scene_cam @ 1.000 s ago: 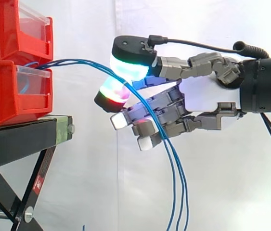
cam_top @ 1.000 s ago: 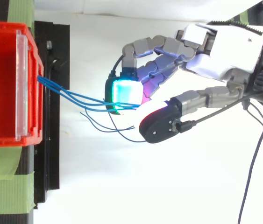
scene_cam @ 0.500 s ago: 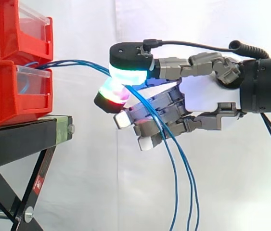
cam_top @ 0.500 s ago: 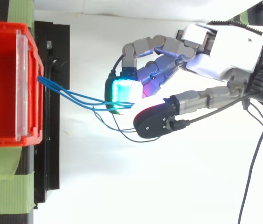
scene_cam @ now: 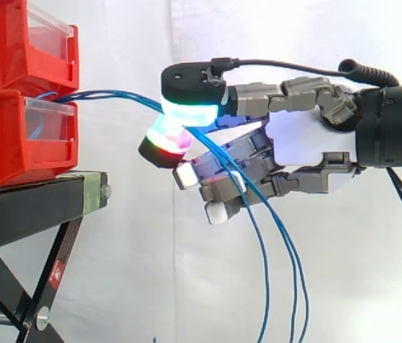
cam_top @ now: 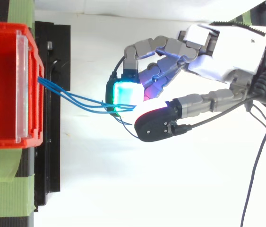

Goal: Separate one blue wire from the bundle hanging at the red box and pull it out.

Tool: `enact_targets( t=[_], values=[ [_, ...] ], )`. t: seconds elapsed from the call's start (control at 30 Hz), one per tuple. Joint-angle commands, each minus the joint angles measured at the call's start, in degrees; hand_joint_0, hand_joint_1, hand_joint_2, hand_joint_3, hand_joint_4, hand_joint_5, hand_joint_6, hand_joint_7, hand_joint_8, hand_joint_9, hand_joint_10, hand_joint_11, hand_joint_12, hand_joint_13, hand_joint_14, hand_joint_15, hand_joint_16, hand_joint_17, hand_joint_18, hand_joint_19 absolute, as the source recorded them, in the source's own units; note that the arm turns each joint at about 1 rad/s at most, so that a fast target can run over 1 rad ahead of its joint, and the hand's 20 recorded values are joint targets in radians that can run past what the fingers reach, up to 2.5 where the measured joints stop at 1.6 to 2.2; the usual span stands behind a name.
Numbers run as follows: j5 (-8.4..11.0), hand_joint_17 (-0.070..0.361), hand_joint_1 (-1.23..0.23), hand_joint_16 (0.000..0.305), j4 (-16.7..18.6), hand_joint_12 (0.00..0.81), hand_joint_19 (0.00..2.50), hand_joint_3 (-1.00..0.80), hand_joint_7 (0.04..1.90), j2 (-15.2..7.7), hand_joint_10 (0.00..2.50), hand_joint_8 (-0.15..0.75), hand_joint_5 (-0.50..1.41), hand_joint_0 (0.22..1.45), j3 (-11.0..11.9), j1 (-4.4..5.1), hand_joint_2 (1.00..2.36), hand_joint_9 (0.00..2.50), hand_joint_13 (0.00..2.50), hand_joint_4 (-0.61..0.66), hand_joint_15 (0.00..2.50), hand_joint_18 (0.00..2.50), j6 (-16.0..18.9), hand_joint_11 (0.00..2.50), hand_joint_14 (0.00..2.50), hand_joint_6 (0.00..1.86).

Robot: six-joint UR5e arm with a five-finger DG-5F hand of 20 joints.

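Side view: the hand (scene_cam: 302,140) reaches level from the right, pinching blue wires (scene_cam: 115,93).

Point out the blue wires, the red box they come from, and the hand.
blue wires (scene_cam: 115,92): side view, the span between box and hand.
red box (scene_cam: 1,143): side view, its side wall.
hand (scene_cam: 300,139): side view, the white palm.
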Motion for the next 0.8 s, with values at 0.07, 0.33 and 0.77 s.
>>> enact_targets(
  t=[0.07, 0.33, 0.77],
  values=[
    [0.03, 0.111, -0.76, 0.049, -0.1, 0.355, 1.01, -0.05, 1.19, 0.0, 0.02, 0.335, -0.21, 0.61, -0.1, 0.13, 1.03, 0.89, 1.11, 0.13, 1.64, 0.62, 0.0, 1.16, 0.01, 0.81],
    [0.12, 0.111, -0.74, 0.049, -0.1, 0.38, 1.0, -0.07, 1.19, 0.0, 0.02, 0.34, -0.2, 0.6, 0.0, 0.22, 1.03, 0.74, 0.99, 0.12, 1.51, 0.59, 0.4, 1.05, 0.02, 0.8],
    [0.12, 0.113, -0.72, 0.05, -0.1, 0.378, 0.96, -0.07, 1.2, 0.0, 0.02, 0.347, -0.19, 0.6, 0.0, 0.22, 1.03, 0.72, 1.04, 0.12, 1.19, 0.58, 0.4, 0.97, 0.02, 0.8]
  ],
)
